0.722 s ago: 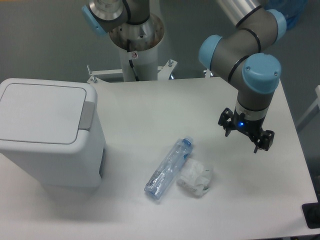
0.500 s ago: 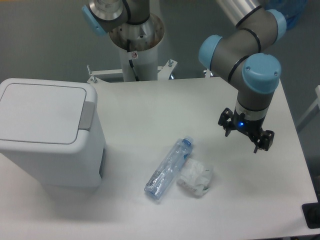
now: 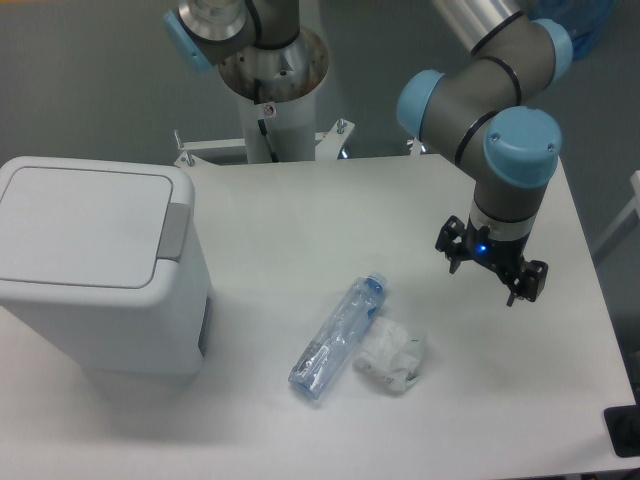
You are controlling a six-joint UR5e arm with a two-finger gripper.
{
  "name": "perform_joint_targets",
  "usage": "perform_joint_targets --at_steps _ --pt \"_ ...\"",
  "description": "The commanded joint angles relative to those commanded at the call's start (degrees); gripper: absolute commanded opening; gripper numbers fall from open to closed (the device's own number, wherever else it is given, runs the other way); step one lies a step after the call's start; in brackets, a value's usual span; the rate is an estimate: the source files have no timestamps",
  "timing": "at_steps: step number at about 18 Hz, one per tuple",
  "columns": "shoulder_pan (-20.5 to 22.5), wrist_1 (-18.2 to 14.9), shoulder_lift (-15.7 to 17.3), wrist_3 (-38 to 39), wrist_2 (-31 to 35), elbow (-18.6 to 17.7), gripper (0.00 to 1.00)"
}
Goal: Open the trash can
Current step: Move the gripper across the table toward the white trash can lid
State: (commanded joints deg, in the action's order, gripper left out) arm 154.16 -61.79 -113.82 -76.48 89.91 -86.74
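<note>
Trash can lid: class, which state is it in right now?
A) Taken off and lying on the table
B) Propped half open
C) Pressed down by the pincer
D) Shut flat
D: the lid lies flat on the trash can, while the pincer hangs far off to the right.

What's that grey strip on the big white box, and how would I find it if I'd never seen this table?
Start at the white trash can, the biggest thing on the table, at its left end. Its flat lid is closed; on the lid's right edge, facing the plastic bottle, sits the grey push tab. It is the only grey rectangle on the otherwise white bin.
</note>
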Motion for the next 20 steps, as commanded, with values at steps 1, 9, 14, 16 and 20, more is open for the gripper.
perform_joint_targets --at_steps 1,9,14,16,20 --pt "0.1 0.0 0.2 2.2 -1.1 -0.7 1.0" --pt "-3.3 0.0 3.4 19.1 -15.1 -2.3 1.0" --pt "-7.2 0.0 7.2 29.2 -21.7 -1.3 1.0" --pt "-7.6 0.0 8.6 34.2 -26.8 -0.4 1.0" --pt "-8.2 0.0 12.1 38.0 -37.3 0.0 1.0"
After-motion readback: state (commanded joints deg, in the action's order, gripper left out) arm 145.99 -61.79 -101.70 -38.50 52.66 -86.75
